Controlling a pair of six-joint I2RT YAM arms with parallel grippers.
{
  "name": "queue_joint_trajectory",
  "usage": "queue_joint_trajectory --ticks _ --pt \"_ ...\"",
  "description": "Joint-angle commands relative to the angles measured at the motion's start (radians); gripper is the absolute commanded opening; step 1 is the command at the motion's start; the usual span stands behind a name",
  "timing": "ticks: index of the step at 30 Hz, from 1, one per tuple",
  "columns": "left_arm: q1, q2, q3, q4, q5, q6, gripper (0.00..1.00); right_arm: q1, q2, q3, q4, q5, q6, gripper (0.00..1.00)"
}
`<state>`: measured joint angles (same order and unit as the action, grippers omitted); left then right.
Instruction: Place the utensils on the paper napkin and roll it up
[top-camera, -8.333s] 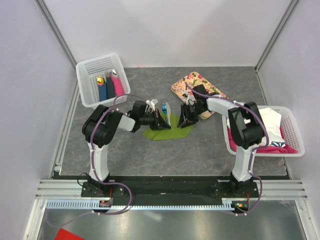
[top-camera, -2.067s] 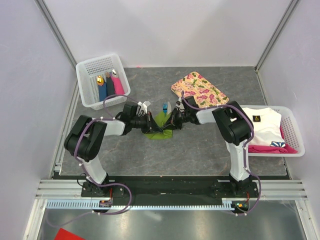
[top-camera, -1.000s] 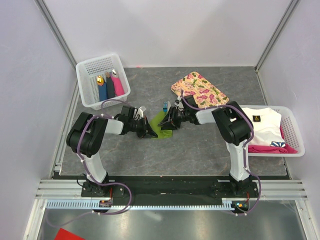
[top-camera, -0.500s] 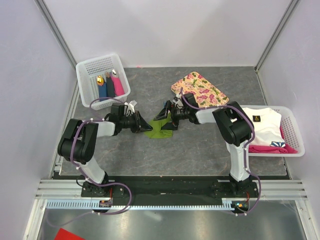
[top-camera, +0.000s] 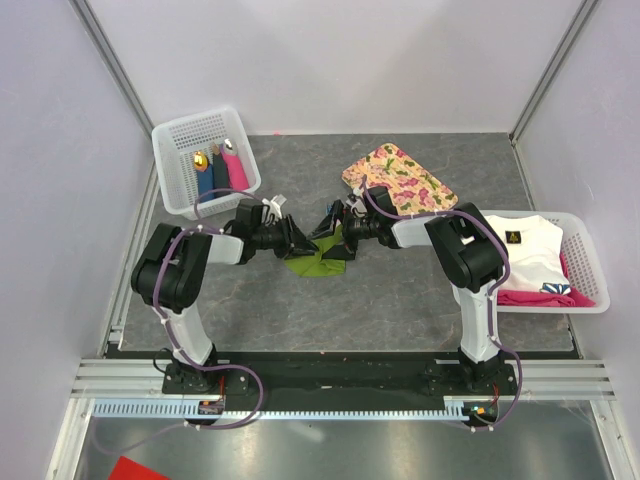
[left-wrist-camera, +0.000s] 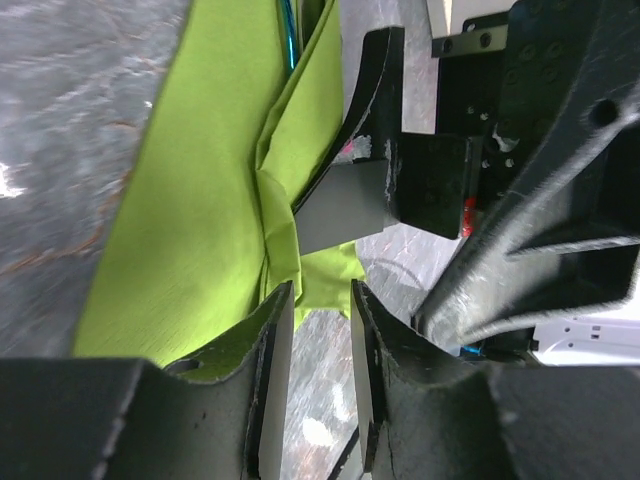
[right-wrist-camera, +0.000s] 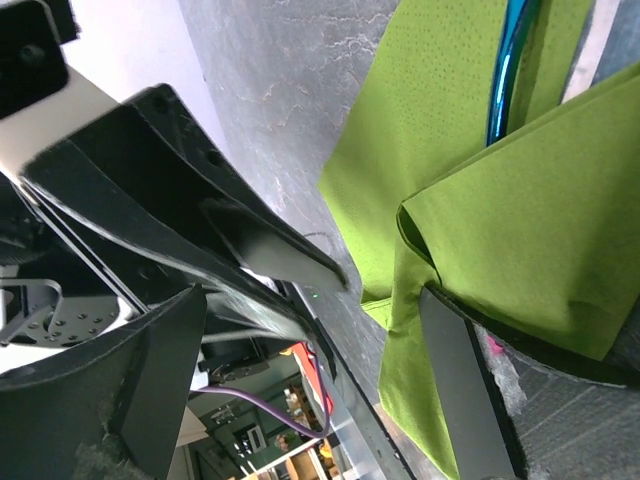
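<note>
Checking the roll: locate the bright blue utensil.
The bright blue utensil sits mid-table, tucked in a fold of the olive-green paper napkin, left of the pink-flowered tray.

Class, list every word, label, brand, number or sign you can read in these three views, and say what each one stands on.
No text can be read in any view.
Dark emblem on the white shirt in the right-hand basket: too small to read.
</note>
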<state>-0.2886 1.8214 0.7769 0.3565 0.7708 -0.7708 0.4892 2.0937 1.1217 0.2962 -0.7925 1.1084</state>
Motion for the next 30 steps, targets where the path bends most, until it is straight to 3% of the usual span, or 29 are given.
queue_joint_trajectory --ticks 1,13,23,26,30 --pt "-0.029 0.038 0.025 0.073 -0.016 -0.05 0.37 0.006 0.034 -0.033 -0.014 0.044 0.01 0.97" --pt "-0.066 0.079 0.042 0.032 -0.076 -0.001 0.36 0.006 0.04 -0.04 0.003 0.035 0.034 0.98" --pt "-0.07 0.073 0.065 -0.099 -0.151 0.05 0.08 0.006 0.032 -0.034 0.004 0.027 0.024 0.98" --pt "-0.069 0.07 0.067 -0.125 -0.168 0.056 0.02 0.006 0.025 -0.033 0.003 0.024 0.021 0.98" --pt "-0.069 0.059 0.064 -0.136 -0.18 0.062 0.02 0.005 0.014 -0.026 0.004 0.013 0.018 0.98"
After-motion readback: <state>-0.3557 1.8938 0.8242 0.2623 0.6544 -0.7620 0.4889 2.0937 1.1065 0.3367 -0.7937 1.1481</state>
